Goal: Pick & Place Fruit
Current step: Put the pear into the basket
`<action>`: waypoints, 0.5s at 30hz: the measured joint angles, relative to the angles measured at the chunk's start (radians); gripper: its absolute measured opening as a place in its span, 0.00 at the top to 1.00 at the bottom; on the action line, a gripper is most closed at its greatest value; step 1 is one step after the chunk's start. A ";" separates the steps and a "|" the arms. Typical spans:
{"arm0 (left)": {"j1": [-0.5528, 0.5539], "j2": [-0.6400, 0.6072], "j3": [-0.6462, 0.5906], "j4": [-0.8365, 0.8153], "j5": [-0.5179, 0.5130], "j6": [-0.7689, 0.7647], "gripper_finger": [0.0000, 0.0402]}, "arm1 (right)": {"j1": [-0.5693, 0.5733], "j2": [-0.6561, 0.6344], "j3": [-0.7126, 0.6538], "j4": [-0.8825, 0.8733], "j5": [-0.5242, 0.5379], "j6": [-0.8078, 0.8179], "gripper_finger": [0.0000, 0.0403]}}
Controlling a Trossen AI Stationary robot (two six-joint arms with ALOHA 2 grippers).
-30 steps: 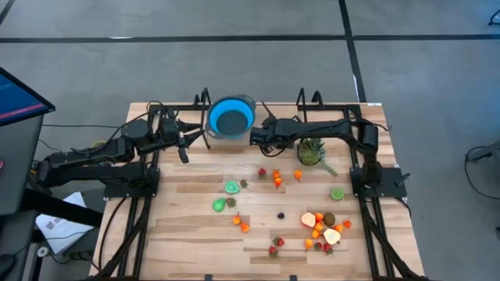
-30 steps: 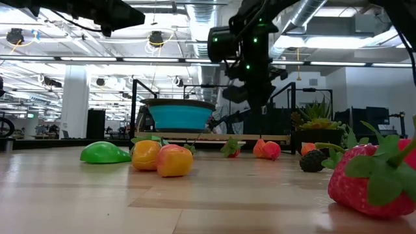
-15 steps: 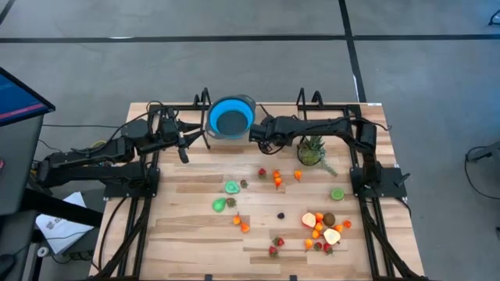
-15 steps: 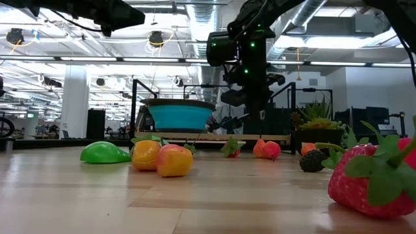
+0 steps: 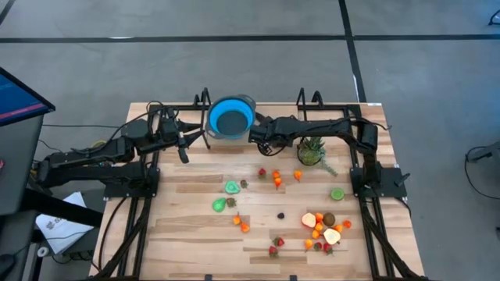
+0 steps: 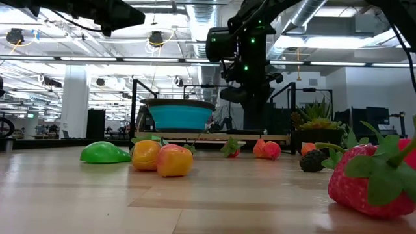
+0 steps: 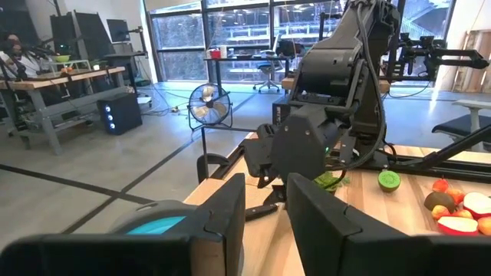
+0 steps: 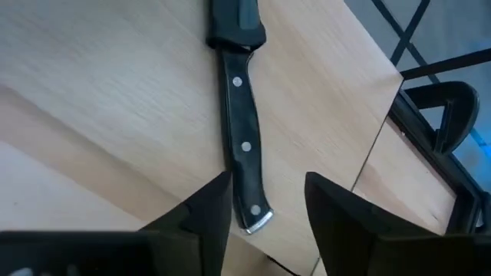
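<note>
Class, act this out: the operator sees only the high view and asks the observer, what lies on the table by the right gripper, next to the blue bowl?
Observer: The right wrist view shows a black riveted handle lying flat on the wood, just ahead of the right gripper.
Operator: Is it holding anything?
Observer: No; its fingers stand apart with nothing between them.
Operator: And the left gripper?
Observer: The left gripper hovers empty, facing the right arm.

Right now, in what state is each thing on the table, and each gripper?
right gripper: fingers open, empty, above the black handle.
left gripper: fingers slightly apart, empty, raised.
black handle: lying flat, untouched.
blue bowl: upright.
fruit: scattered, none held.
plant: upright.
</note>
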 joint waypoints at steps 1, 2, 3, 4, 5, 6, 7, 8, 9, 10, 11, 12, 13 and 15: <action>0.000 0.000 0.000 0.000 0.000 0.000 0.77 | 0.002 0.000 0.013 -0.024 0.000 0.000 0.61; 0.000 0.000 0.000 0.000 0.000 0.000 0.77 | 0.005 0.000 0.031 -0.058 0.000 0.000 0.62; 0.000 0.000 0.000 0.000 0.000 0.000 0.77 | 0.009 0.000 0.055 -0.090 0.000 0.000 0.63; 0.000 0.000 0.000 0.000 0.000 0.000 0.77 | 0.014 0.000 0.080 -0.113 0.002 0.000 0.64; 0.000 0.000 0.000 0.000 0.000 0.000 0.77 | 0.019 0.000 0.103 -0.137 0.003 0.000 0.66; 0.000 0.000 0.000 0.000 0.000 0.000 0.77 | 0.026 0.000 0.129 -0.167 0.003 -0.001 0.69; 0.000 0.000 0.000 0.000 0.000 0.000 0.77 | 0.033 0.000 0.155 -0.192 0.003 -0.010 0.72; 0.000 0.000 0.000 0.000 0.000 0.000 0.77 | 0.042 0.000 0.185 -0.207 0.003 -0.027 0.75; 0.000 0.000 0.000 0.000 0.000 0.000 0.77 | 0.050 0.000 0.216 -0.221 0.002 -0.052 0.78; 0.000 0.000 0.000 0.000 0.000 0.000 0.77 | 0.061 0.000 0.243 -0.237 0.000 -0.086 0.81; 0.000 0.000 0.000 0.000 0.000 0.000 0.77 | 0.070 0.000 0.270 -0.251 -0.001 -0.119 0.85; 0.000 0.000 0.000 0.000 0.000 0.000 0.77 | 0.081 0.000 0.294 -0.260 -0.002 -0.151 0.88; 0.000 0.000 0.000 0.000 0.000 0.000 0.77 | 0.090 0.000 0.316 -0.264 -0.005 -0.180 0.91; 0.000 0.000 0.000 0.000 0.000 0.000 0.77 | 0.107 0.000 0.354 -0.265 -0.016 -0.235 0.97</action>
